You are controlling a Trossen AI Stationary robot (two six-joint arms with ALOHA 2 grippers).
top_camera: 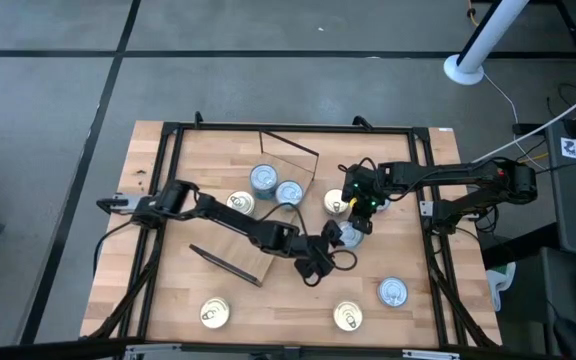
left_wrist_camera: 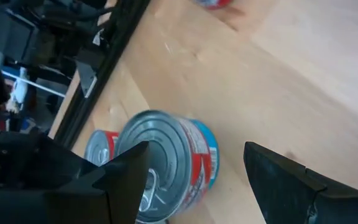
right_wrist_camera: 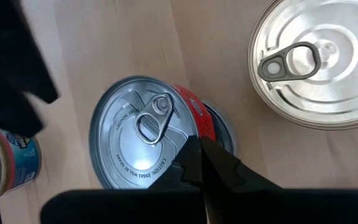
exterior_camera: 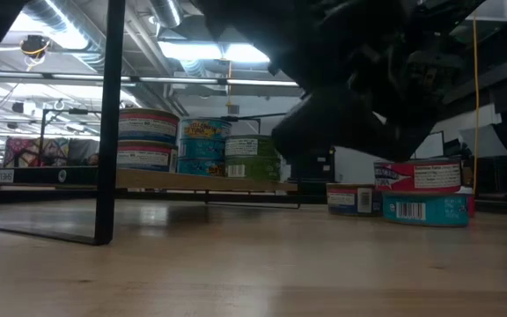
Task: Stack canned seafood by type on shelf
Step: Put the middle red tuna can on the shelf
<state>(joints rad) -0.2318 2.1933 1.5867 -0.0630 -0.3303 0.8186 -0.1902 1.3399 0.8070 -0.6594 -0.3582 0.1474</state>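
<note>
Two silver-topped tins with red and blue labels are stacked (top_camera: 351, 236) (left_wrist_camera: 166, 165) (right_wrist_camera: 145, 134) on the tabletop right of centre. My left gripper (top_camera: 334, 246) (left_wrist_camera: 197, 149) is open and low, level with the stack. The top tin lies just ahead of its fingers, close to one of them. My right gripper (top_camera: 361, 212) (right_wrist_camera: 199, 144) is shut, its tips over the top tin's rim. A gold-lidded tin (top_camera: 338, 203) (right_wrist_camera: 312, 62) stands beside it. The plywood shelf (exterior_camera: 201, 180) carries three stacks of tins (top_camera: 264, 178) (top_camera: 289, 192) (top_camera: 240, 204). My right gripper's shut fingertips (right_wrist_camera: 194, 155) point steeply down over the red-labelled edge of the top tin's rim (right_wrist_camera: 191, 109). I cannot tell whether they touch it. The tin sits upright on the one below.
Loose tins stand near the table's front edge (top_camera: 214, 312) (top_camera: 347, 316) (top_camera: 393, 291). Another small tin (exterior_camera: 352, 198) stands beside the stack. The shelf's dark frame bars (top_camera: 226, 265) (exterior_camera: 108, 123) rise at the left. A black frame (top_camera: 435, 215) borders the table.
</note>
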